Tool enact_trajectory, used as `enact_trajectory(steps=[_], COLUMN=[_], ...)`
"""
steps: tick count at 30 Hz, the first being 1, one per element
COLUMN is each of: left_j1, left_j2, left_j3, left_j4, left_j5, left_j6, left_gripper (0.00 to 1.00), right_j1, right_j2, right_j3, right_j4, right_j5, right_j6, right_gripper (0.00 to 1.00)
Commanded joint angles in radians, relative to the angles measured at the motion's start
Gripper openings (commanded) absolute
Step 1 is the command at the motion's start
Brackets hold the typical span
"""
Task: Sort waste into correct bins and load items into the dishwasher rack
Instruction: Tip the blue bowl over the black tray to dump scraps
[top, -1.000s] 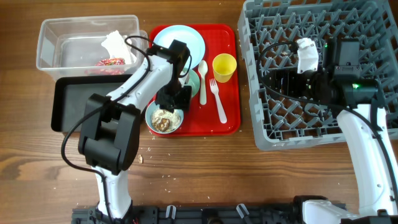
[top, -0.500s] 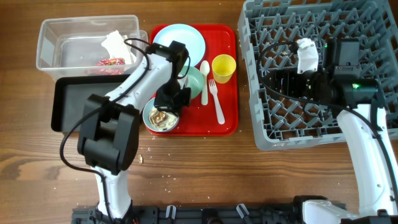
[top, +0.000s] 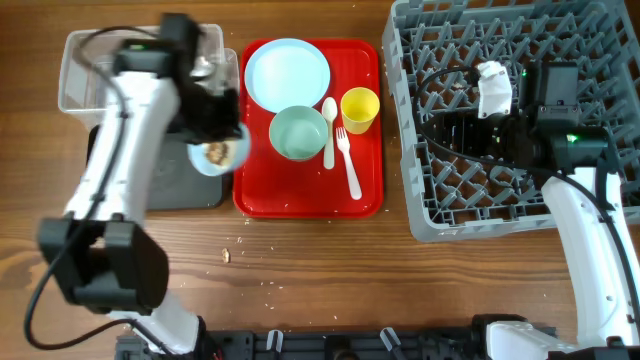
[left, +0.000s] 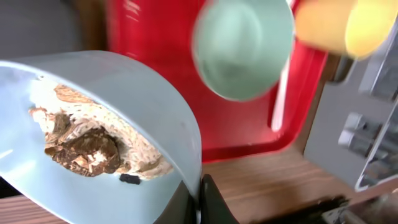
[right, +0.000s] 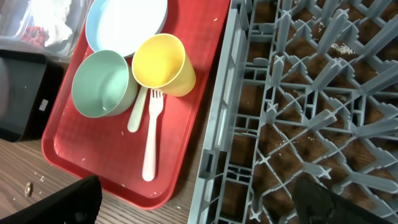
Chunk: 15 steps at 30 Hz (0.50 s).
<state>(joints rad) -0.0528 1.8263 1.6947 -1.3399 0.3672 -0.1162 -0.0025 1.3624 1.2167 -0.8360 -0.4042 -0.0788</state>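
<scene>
Brown wooden desk (top: 330, 270) runs under everything you see, with a few pale crumbs (top: 228, 255) scattered near its front edge. You will find no writing you can read: the red-and-white wrapper (right: 34, 34) in the clear tub (top: 75, 75) carries print, but it is too small and blurred to make out, and it lies beside the crumpled white napkin (right: 62, 18). Your left tool (left: 198, 200) is clamped together on the rim of the pale-blue bowl (left: 130, 106), with one dark finger visible pressed against the outer wall at the bottom of the wrist view. That bowl holds the beige-brown food scraps (left: 93, 140) with white rice-like bits, and from overhead you see it held above the right end of the black tray (top: 170, 190), just beside the red tray (top: 370, 195). The left arm is motion-blurred in the overhead view. Your right tool (right: 196, 202) hangs over the left side of the grey rack (top: 470, 215) with its fingers wide apart, gripping and touching nothing. Count with me: two bowls, one in your left tool and one mint bowl (top: 298, 133) on the red tray; one round plate (top: 287, 75); one yellow cup (top: 360, 108); one white spoon (top: 327, 135); one white fork (top: 352, 175). The spoon lies between the mint bowl and the fork, and the cup stands just above the fork's tines. That makes five things on the red tray, two bins to its left and one rack to its right.
</scene>
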Motion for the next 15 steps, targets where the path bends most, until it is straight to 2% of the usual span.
enact_trajectory(steps=[1,4,8,15], left_j1=[0.149,0.289,0.422,0.618], left_j2=[0.005,0.008,0.01,0.035], left_j3=[-0.02,-0.095,-0.191,-0.337], left_j4=[0.01,0.045,0.099,0.295], left_j5=[0.161,0.365,0.561,0.855], left_j6=[0.151,0.265,0.357,0.371], left_gripper=[0.04,0.04,0.04,0.04], right_j1=[0.005,0.005,0.005,0.005], right_j2=[0.003,0.003,0.003,0.003], right_j3=[0.019,0.019,0.019,0.019], right_j4=[0.006,0.007,0.01,0.016], right_j5=[-0.019,-0.019,-0.019,-0.019], right_j6=[0.011,0.011,0.011,0.011], right_gripper=[1.0,1.0,1.0,1.0])
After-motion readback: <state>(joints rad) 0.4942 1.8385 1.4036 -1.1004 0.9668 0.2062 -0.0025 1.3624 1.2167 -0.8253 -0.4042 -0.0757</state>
